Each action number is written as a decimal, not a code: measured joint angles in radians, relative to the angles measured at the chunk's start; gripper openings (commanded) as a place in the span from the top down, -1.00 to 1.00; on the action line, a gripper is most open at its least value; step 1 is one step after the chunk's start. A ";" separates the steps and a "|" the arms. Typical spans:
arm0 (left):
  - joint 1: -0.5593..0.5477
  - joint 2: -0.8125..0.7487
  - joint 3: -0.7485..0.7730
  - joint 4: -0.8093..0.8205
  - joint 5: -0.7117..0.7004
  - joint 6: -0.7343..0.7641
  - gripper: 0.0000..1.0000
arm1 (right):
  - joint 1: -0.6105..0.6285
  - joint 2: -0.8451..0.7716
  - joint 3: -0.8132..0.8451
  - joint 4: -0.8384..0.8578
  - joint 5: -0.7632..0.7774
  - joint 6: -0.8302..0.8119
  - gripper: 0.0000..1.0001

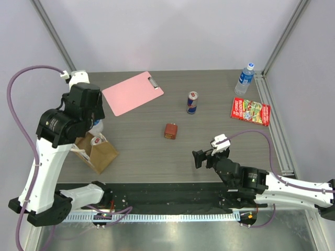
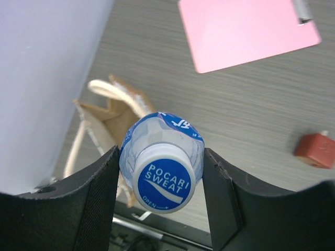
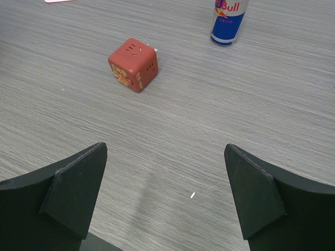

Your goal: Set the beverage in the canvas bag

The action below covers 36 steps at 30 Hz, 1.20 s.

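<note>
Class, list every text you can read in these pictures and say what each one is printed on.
"POCARI SWEAT", "OPEN": cap of the bottle.
"Bull": can, the rest cut off by the frame.
Too small or blurred to read: red packet, water bottle, cube.

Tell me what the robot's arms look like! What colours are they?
The left arm and right arm are white with chunky black joints. A purple cable loops off each one. Their fingers are flat black wedges.
</note>
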 measured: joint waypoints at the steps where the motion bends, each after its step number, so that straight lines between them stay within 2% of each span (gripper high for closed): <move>1: 0.000 -0.004 0.000 -0.023 -0.020 -0.003 1.00 | 0.000 0.005 0.000 0.000 -0.001 0.000 -0.99; 10: 0.006 -0.038 -0.026 -0.076 -0.142 -0.055 1.00 | 0.000 0.011 0.000 0.000 -0.008 0.000 -1.00; 21: 0.069 -0.058 -0.121 -0.079 -0.153 -0.057 1.00 | 0.000 0.013 0.000 0.000 -0.012 0.000 -1.00; 26: 0.122 -0.087 -0.237 -0.042 -0.106 -0.035 1.00 | 0.000 0.019 0.000 0.001 -0.016 0.000 -0.99; 30: 0.235 -0.081 -0.324 0.003 -0.014 -0.010 1.00 | 0.000 0.021 0.000 0.001 -0.026 0.000 -1.00; 36: 0.315 -0.090 -0.351 0.028 0.094 -0.002 0.99 | 0.000 0.026 0.000 0.001 -0.027 0.000 -0.99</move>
